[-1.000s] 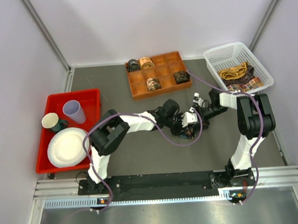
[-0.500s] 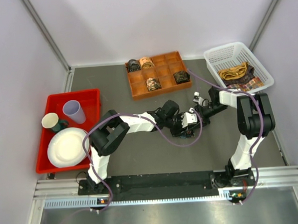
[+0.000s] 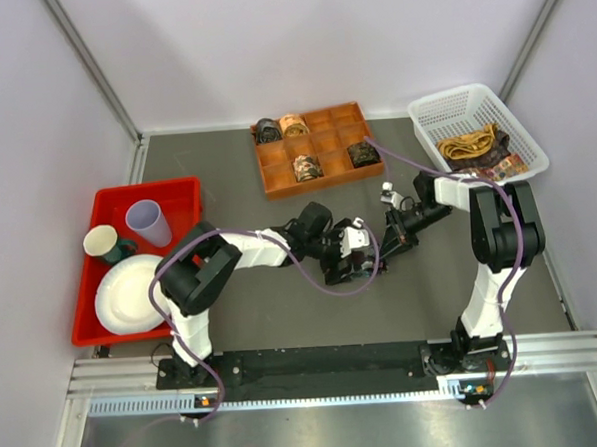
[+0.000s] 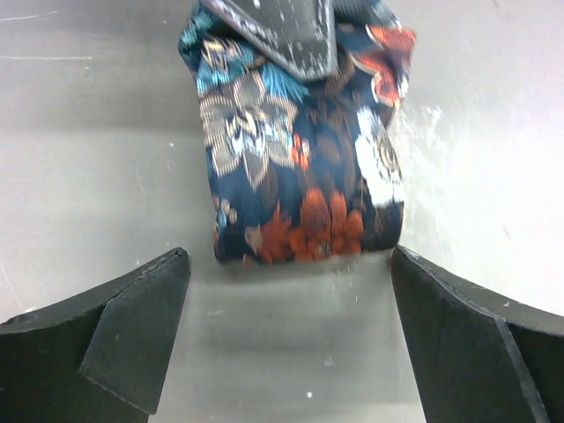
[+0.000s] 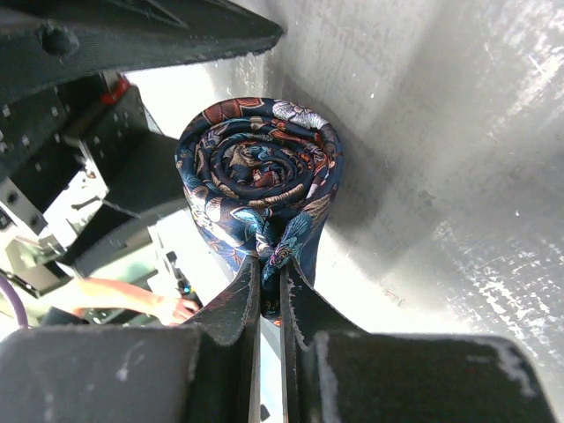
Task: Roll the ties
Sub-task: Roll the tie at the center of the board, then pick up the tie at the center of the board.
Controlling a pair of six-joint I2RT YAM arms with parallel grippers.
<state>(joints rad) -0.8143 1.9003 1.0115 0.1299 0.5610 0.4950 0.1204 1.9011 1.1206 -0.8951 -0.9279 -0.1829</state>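
Observation:
A dark floral tie with blue and red blooms, rolled into a coil [image 4: 300,150], lies on the grey table at the centre. The right wrist view shows its spiral end [image 5: 260,176]. My right gripper [image 5: 271,291] is shut on the coil's outer fabric edge, and one of its fingers [image 4: 282,31] reaches in over the coil in the left wrist view. My left gripper [image 4: 286,339] is open, standing just short of the coil with bare table between its fingers. From above, the two grippers meet nose to nose, the left gripper [image 3: 358,252] beside the right gripper [image 3: 390,241].
An orange compartment tray [image 3: 326,142] at the back holds several rolled ties [image 3: 307,167]. A white basket [image 3: 453,110] at the back right holds loose ties [image 3: 475,146]. At the left, a red tray [image 3: 172,195] carries a plate [image 3: 135,294] and two cups [image 3: 149,222].
My left gripper has opened, let go of the coil and drawn back to the left. My right gripper has shut on the coil's edge.

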